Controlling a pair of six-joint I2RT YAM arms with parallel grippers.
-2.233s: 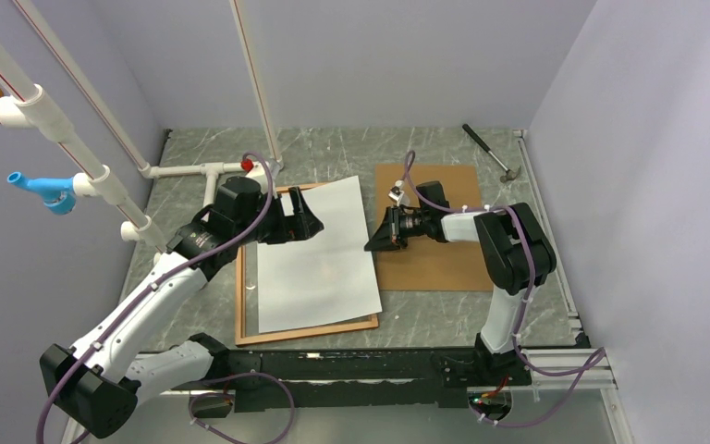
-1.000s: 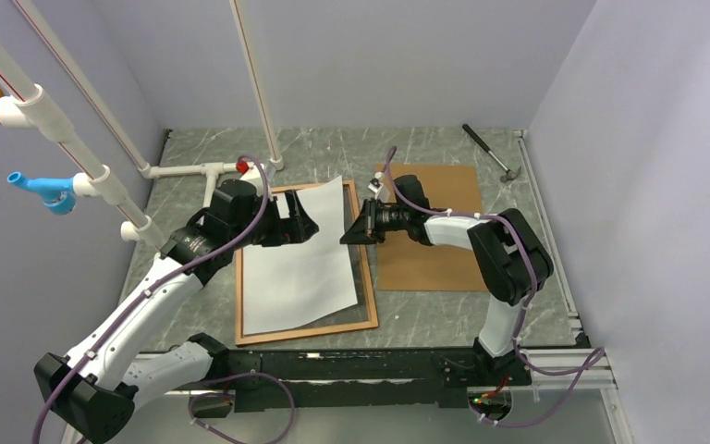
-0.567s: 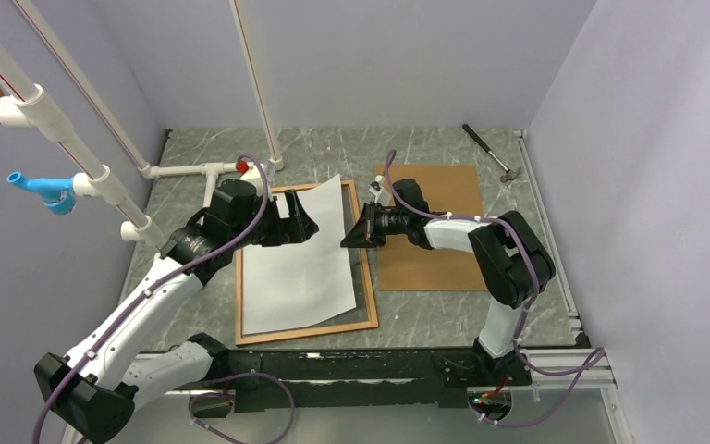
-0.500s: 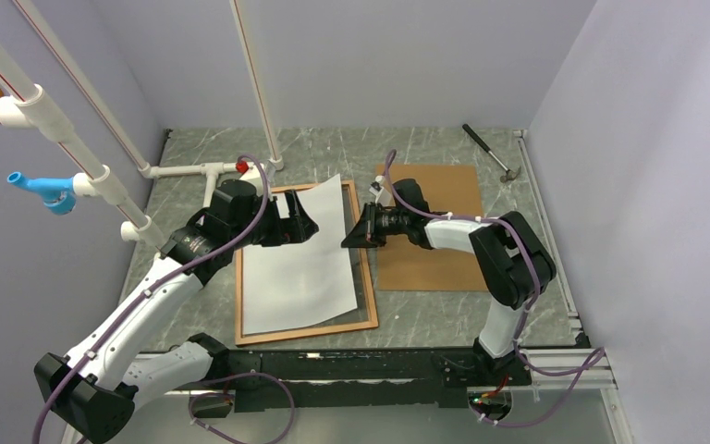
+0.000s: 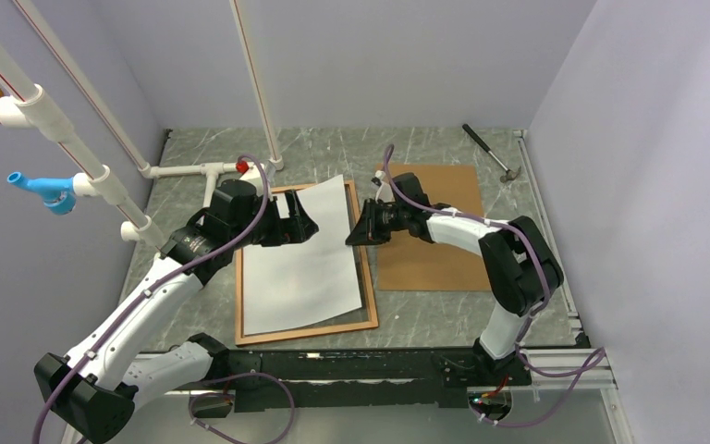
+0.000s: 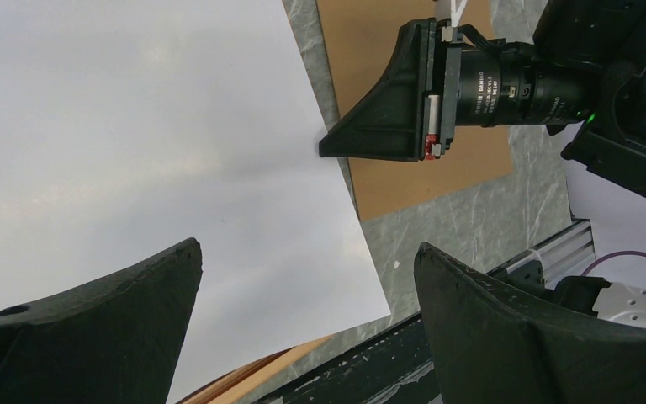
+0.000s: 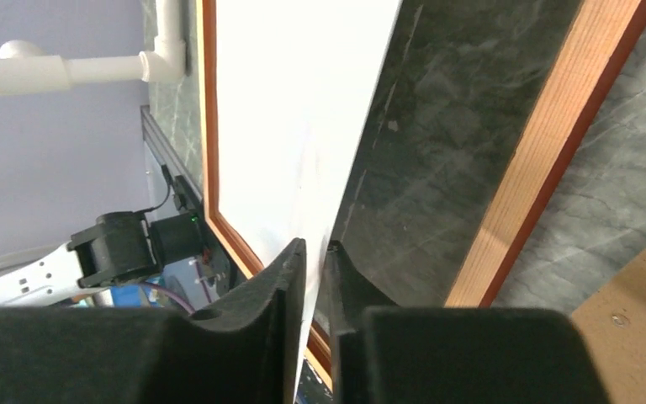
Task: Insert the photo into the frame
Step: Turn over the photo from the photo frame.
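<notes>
Photo (image 5: 300,264): white back up, lying inside the wooden frame (image 5: 310,330), with its far-right corner over the far rail.

Right gripper (image 7: 315,252): at the photo's right edge. The 2 fingers (image 7: 273,290) are nearly together and the sheet edge sits in the narrow slit between them. Cannot tell whether the pads press it.

Left gripper (image 6: 307,248): spread wide, above the photo's far part.

Printed side is hidden. The left arm covers the frame's far-left corner. A fibreboard panel (image 5: 434,259) lies just right of the frame.
</notes>
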